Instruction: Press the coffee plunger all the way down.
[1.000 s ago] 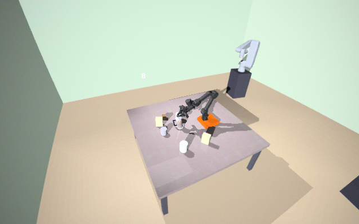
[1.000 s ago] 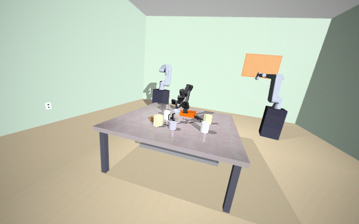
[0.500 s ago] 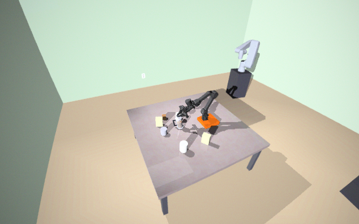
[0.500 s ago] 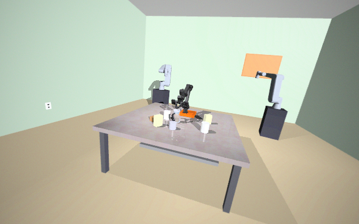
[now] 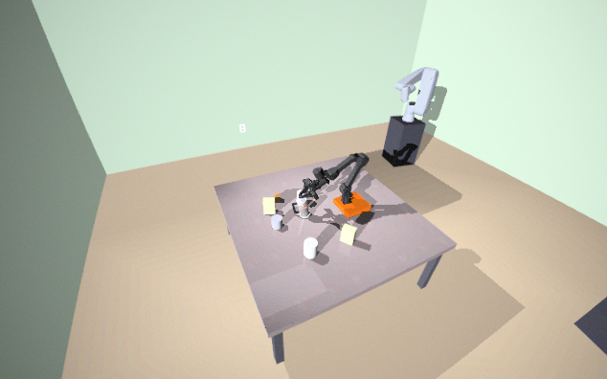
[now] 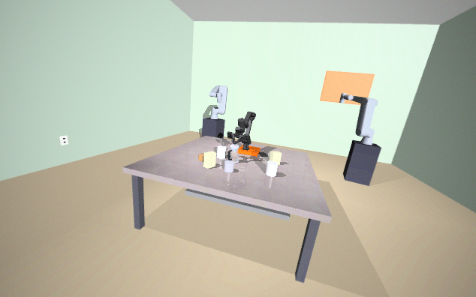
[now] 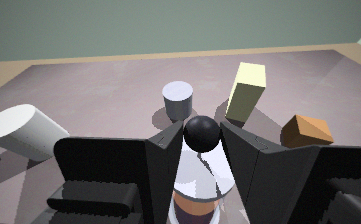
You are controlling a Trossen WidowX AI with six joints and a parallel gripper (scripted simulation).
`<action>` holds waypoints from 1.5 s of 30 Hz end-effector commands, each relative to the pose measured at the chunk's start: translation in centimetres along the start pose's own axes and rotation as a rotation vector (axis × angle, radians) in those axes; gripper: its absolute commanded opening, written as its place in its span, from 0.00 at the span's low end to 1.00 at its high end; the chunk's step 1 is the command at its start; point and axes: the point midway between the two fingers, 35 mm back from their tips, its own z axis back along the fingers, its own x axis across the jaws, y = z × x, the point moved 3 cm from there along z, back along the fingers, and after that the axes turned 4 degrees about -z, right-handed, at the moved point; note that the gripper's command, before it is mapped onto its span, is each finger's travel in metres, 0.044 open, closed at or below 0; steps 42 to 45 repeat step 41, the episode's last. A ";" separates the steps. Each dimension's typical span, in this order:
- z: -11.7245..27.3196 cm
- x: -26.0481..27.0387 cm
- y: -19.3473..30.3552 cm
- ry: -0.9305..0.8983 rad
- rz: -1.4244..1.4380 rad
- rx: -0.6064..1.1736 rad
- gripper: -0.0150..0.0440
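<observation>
Jaws are pinched on the black plunger knob (image 7: 201, 133), one dark finger (image 7: 167, 150) touching it at 9 o'clock and the other at 3 o'clock in the wrist view. Directly beneath the knob lies the pale lid of the coffee press (image 7: 198, 187), with a band of brown coffee showing under it at 6 o'clock; how much rod remains above the lid cannot be told here.

What the coming move turns on, as I judge it, is that the press's long axis stands upright and runs straight down from the jaws, so any further push should go along that line, with no sideways drift that could tip or slide the press. Whether the plunger has bottomed out is unclear, and release has not yet happened.

From the top view the press (image 5: 303, 207) stands on the surface (image 5: 378, 268), at about 9 o'clock from the arm's orange base (image 5: 352, 205).

Beyond the knob in the wrist view, a grey cylinder (image 7: 177, 100) stands at 11 o'clock, a pale yellow block (image 7: 245, 92) at 1 o'clock, an orange block (image 7: 306, 131) at 3 o'clock, and a white cylinder (image 7: 23, 130) at 9 o'clock, all apart from the press.
</observation>
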 end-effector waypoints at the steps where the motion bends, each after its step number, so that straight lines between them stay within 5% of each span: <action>1: 0.0 0.0 0.0 0.000 0.000 0.002 0.46; 4: 0.0 0.0 0.0 0.000 0.000 0.002 0.46; 16: 0.0 0.0 0.0 0.000 0.000 0.002 0.99; 22: 1.1 0.2 -1.0 -0.001 0.001 0.005 1.00; 29: 7.4 0.7 -4.7 -0.004 0.008 0.022 1.00; 45: 7.3 0.6 -4.4 -0.003 0.007 0.023 1.00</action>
